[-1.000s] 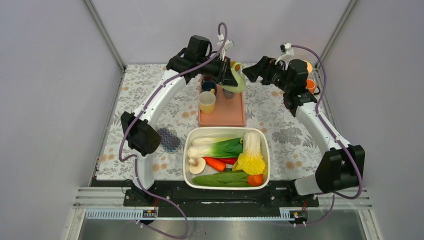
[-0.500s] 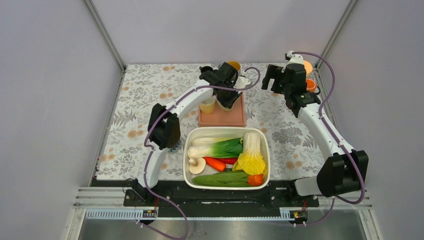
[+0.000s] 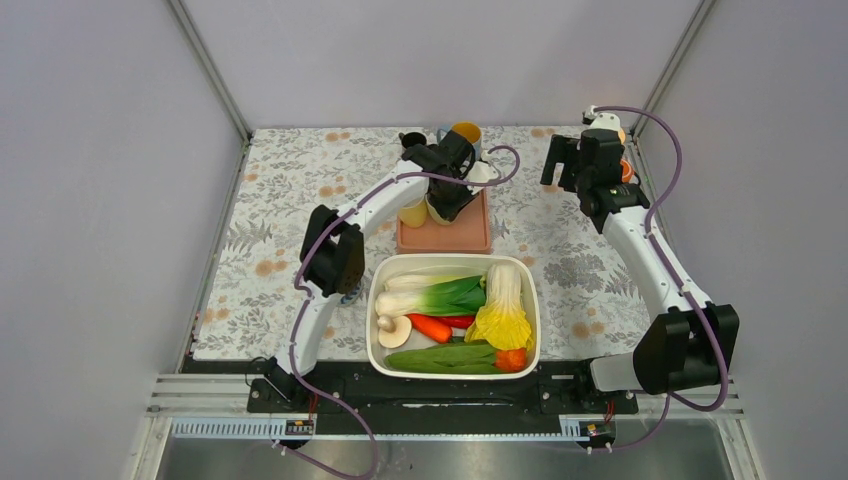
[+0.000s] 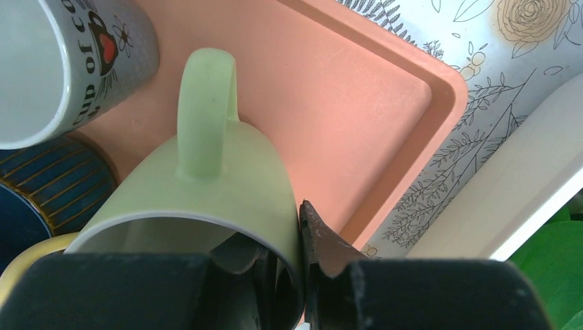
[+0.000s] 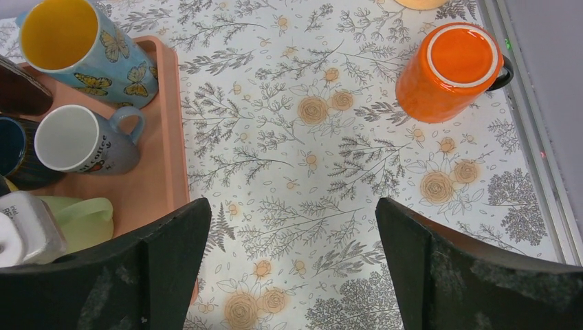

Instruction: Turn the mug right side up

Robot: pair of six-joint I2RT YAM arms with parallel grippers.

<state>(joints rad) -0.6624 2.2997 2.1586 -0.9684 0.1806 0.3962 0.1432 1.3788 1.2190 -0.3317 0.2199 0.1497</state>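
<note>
- One pale green mug (image 4: pixel 206 185) fills the lower left of the left wrist view, with its mouth toward the camera and its handle pointing up-frame. It hangs over the pink tray (image 4: pixel 357 96); we cannot tell whether its base touches.
- Our left gripper (image 4: pixel 285 237) pinches the rim narrowly, one finger inside and one outside.
- A second ago the left arm (image 3: pixel 370 205) held the mug high above the tray. Now it is down at the tray, so we judge the turn nearly done and only the release left.
- At upper left, a grey heart mug (image 4: pixel 69 62) stands just beside it.
- Our right gripper (image 5: pixel 292 234) hangs wide and empty. An orange mug (image 5: pixel 450 72) lies base-up at upper right.
</note>
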